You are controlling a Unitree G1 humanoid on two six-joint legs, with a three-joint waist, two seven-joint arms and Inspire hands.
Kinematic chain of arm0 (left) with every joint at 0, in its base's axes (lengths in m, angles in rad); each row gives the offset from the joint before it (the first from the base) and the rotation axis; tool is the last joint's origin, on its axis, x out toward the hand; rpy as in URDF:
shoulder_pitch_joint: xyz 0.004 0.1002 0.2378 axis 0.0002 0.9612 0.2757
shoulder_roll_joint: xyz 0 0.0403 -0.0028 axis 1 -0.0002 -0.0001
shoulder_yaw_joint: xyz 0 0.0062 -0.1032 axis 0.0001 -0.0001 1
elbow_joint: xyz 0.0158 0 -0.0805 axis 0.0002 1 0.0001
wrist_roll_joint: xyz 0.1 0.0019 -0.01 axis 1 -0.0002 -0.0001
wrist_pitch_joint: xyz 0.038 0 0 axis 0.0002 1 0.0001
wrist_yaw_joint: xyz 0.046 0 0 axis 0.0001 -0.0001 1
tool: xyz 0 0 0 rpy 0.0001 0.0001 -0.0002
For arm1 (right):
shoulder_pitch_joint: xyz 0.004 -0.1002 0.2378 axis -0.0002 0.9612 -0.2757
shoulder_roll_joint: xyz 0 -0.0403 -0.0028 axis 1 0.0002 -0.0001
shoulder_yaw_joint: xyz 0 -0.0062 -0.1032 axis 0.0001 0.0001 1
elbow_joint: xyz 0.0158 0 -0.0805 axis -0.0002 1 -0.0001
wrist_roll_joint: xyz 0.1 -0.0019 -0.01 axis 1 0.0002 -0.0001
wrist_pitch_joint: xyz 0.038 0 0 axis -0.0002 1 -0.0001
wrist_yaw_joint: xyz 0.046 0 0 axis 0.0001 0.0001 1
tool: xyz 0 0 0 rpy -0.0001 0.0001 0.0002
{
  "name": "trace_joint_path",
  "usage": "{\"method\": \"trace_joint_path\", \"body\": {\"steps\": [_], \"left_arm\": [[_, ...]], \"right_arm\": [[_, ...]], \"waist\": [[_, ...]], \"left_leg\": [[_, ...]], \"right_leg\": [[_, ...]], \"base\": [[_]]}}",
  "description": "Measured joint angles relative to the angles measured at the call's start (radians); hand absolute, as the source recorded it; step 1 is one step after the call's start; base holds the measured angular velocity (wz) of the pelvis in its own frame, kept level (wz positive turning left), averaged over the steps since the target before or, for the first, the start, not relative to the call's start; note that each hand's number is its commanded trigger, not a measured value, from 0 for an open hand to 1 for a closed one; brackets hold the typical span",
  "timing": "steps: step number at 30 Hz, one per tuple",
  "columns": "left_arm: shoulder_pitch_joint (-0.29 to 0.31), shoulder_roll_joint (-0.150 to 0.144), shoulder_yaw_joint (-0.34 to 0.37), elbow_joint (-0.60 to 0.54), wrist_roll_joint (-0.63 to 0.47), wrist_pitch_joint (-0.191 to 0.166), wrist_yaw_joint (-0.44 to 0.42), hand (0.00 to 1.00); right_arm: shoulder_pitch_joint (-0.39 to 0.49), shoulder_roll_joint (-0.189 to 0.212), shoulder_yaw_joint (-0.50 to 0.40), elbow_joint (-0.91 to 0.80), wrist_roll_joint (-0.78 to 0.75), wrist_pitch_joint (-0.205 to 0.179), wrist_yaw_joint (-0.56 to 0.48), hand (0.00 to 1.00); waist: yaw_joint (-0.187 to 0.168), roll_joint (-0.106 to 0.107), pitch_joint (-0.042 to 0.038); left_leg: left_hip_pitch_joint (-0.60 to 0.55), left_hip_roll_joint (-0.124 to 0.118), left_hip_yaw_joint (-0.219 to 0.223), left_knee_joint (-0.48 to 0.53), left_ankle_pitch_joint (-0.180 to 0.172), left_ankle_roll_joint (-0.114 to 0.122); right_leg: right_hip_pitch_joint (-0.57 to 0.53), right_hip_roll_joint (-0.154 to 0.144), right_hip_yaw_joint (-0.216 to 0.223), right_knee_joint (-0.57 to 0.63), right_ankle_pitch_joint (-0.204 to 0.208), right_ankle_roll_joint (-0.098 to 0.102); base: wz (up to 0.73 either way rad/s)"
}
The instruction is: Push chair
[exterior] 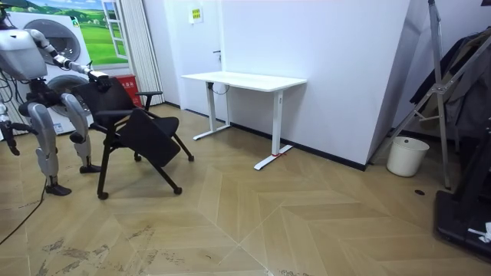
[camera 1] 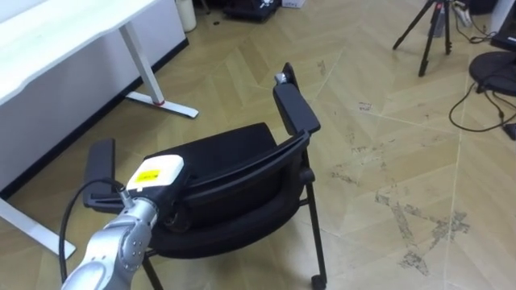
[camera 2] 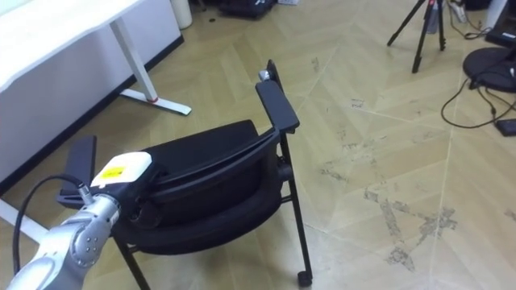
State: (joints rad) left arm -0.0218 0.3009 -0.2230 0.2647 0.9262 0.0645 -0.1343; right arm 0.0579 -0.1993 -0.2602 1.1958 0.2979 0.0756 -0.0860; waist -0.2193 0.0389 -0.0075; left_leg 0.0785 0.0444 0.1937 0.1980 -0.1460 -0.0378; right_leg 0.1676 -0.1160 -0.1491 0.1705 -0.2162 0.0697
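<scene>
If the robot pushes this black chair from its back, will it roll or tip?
Probably it rolls: the chair seems to have small wheels on a smooth wooden floor. The left hand rests high on its back, so it might tilt.

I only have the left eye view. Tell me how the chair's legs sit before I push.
Observer: In the room view the chair has its legs down on the wood floor; none looks lifted.
Operator: Now say where the robot stands.
Observer: It stands upright behind the chair at the room view's left, with its left hand at the top of the backrest and the white desk further along the wall.
</scene>
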Motion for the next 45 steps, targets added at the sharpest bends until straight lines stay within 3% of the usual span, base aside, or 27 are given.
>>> {"method": "trace_joint_path", "body": {"steps": [8, 12, 19, 24, 30, 35, 40, 45], "left_arm": [[0.015, 0.008, -0.012, -0.061, 0.008, 0.018, -0.008, 1.0], [0.019, 0.02, -0.027, -0.105, 0.008, 0.045, -0.03, 1.0], [0.035, 0.028, -0.035, -0.19, 0.03, 0.078, -0.07, 1.0], [0.034, 0.039, -0.054, -0.25, 0.049, 0.09, -0.103, 1.0], [0.03, 0.07, -0.074, -0.331, 0.054, 0.1, -0.131, 1.0], [0.016, 0.072, -0.088, -0.337, 0.07, 0.098, -0.146, 1.0], [0.008, 0.082, -0.092, -0.335, 0.069, 0.077, -0.147, 1.0], [-0.008, 0.087, -0.099, -0.333, 0.068, 0.056, -0.158, 1.0]], "right_arm": [[-0.002, 0.0, 0.007, -0.005, 0.003, 0.0, -0.014, 0.0], [-0.004, 0.0, 0.017, -0.03, 0.0, 0.0, -0.018, 0.0], [-0.051, -0.008, 0.036, -0.062, -0.17, 0.005, -0.023, 0.0], [-0.118, -0.056, 0.108, -0.144, -0.412, -0.003, -0.021, 0.0], [-0.16, -0.134, 0.195, -0.336, -0.675, 0.007, 0.015, 0.0], [-0.209, -0.164, 0.231, -0.513, -0.897, 0.006, 0.034, 0.0], [-0.211, -0.171, 0.285, -0.691, -0.974, 0.002, 0.051, 0.0], [-0.214, -0.225, 0.375, -0.921, -1.07, -0.015, 0.105, 0.0]], "waist": [[-0.005, -0.005, -0.0004], [-0.005, -0.012, 0.0035], [0.005, -0.024, 0.0084], [0.015, -0.04, 0.0161], [0.039, -0.053, 0.0153], [0.061, -0.069, 0.0152], [0.074, -0.073, 0.0162], [0.095, -0.076, 0.0185]], "left_leg": [[-0.026, -0.002, -0.013, 0.008, -0.001, 0.002], [-0.035, -0.005, -0.028, 0.01, -0.001, 0.001], [-0.055, -0.005, -0.033, 0.01, -0.001, 0.001], [-0.081, -0.005, -0.033, 0.035, -0.007, 0.006], [-0.119, -0.005, -0.034, 0.039, -0.007, 0.006], [-0.12, -0.004, -0.038, 0.039, -0.007, 0.006], [-0.12, -0.003, -0.038, 0.04, -0.008, 0.008], [-0.122, -0.003, -0.042, 0.041, -0.009, 0.008]], "right_leg": [[-0.009, -0.002, -0.019, -0.001, 0.0, 0.0], [-0.013, -0.002, -0.024, -0.003, -0.001, 0.0], [-0.029, -0.001, -0.031, 0.001, -0.002, -0.001], [-0.034, -0.003, -0.048, 0.0, -0.002, -0.001], [-0.075, -0.005, -0.048, 0.017, -0.002, -0.001], [-0.079, -0.004, -0.049, 0.025, -0.002, -0.001], [-0.079, -0.005, -0.052, 0.035, -0.002, -0.001], [-0.084, -0.006, -0.059, 0.034, -0.002, -0.001]], "base": [[0.08], [0.07], [0.01], [0.09], [0.01], [0.0], [-0.02], [-0.01]]}}
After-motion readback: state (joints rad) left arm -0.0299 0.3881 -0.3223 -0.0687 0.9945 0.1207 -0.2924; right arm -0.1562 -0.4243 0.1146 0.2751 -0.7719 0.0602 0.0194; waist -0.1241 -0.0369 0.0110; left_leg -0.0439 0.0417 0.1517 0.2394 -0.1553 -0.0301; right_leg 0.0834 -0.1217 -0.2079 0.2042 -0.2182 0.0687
